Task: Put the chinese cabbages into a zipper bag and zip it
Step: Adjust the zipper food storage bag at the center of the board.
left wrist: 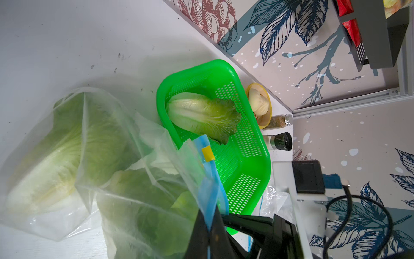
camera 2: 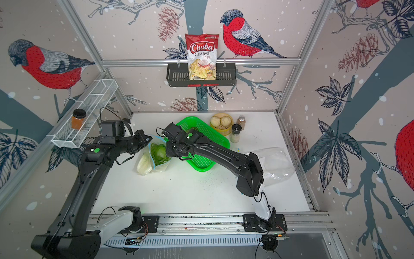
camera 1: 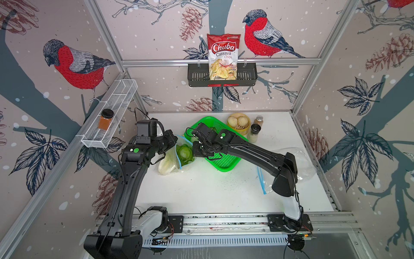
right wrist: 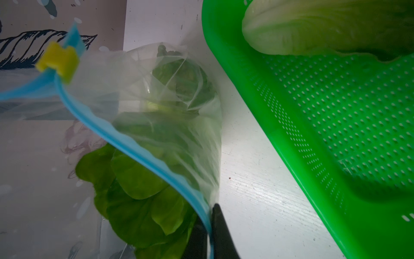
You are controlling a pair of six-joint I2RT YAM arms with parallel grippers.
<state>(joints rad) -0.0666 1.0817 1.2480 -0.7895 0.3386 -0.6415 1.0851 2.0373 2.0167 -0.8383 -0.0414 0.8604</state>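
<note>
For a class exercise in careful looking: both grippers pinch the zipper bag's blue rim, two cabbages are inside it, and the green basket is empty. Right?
Not quite. The green basket is not empty: the left wrist view shows one chinese cabbage lying in it. The rest holds.

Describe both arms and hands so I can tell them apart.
They look alike: the left arm and right arm are matte black angular shells with white base segments on the rail, a round green sticker on each, and thin black cables looped outside. The left hand and right hand have plain black tapered fingers.
</note>
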